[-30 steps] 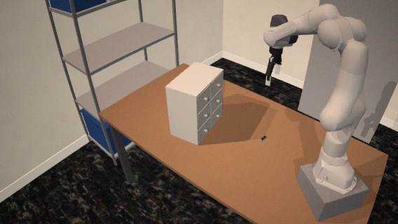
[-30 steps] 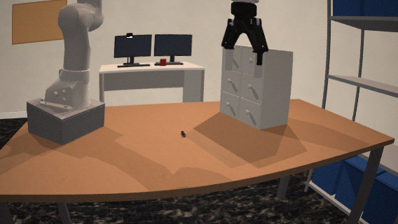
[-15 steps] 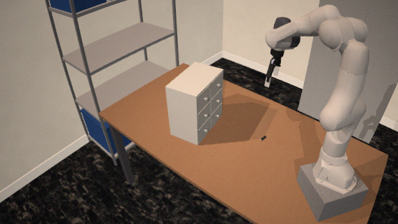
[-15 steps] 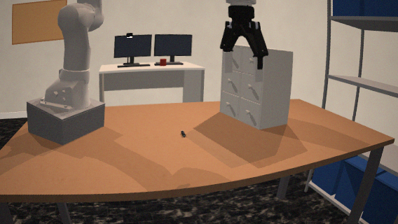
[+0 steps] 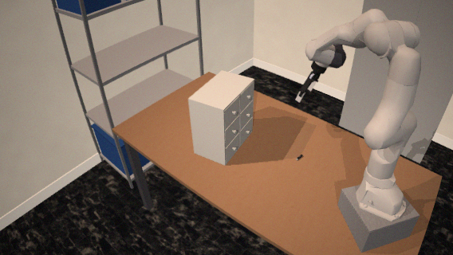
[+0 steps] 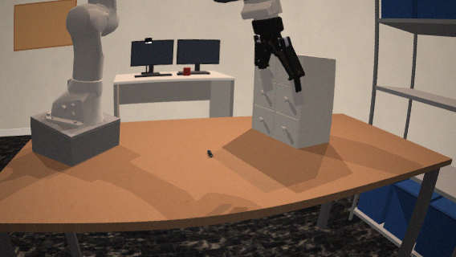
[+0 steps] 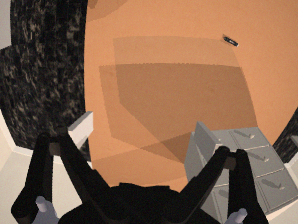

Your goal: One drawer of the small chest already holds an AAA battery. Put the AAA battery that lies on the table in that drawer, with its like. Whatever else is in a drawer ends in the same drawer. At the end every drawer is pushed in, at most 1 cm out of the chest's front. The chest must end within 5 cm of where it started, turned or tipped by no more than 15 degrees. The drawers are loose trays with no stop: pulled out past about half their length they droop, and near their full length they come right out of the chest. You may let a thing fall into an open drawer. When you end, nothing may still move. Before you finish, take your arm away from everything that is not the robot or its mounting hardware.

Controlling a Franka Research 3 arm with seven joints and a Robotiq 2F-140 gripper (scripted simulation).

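Note:
A small white chest (image 5: 222,115) stands on the brown table, with two columns of knobbed drawers, all pushed in. It also shows in the exterior view (image 6: 295,100) and in the wrist view (image 7: 242,165). A small dark AAA battery (image 5: 299,158) lies on the table in front of the chest, also seen in the exterior view (image 6: 209,153) and in the wrist view (image 7: 230,40). My gripper (image 5: 305,88) hangs in the air, high above the table and in front of the chest's upper drawers (image 6: 278,68). Its fingers are wide open and empty.
A metal shelf rack (image 5: 128,60) with blue bins stands behind the chest, off the table's edge. My arm's base (image 5: 376,217) sits at the table's near right corner. A desk with two monitors (image 6: 174,76) stands beyond the table.

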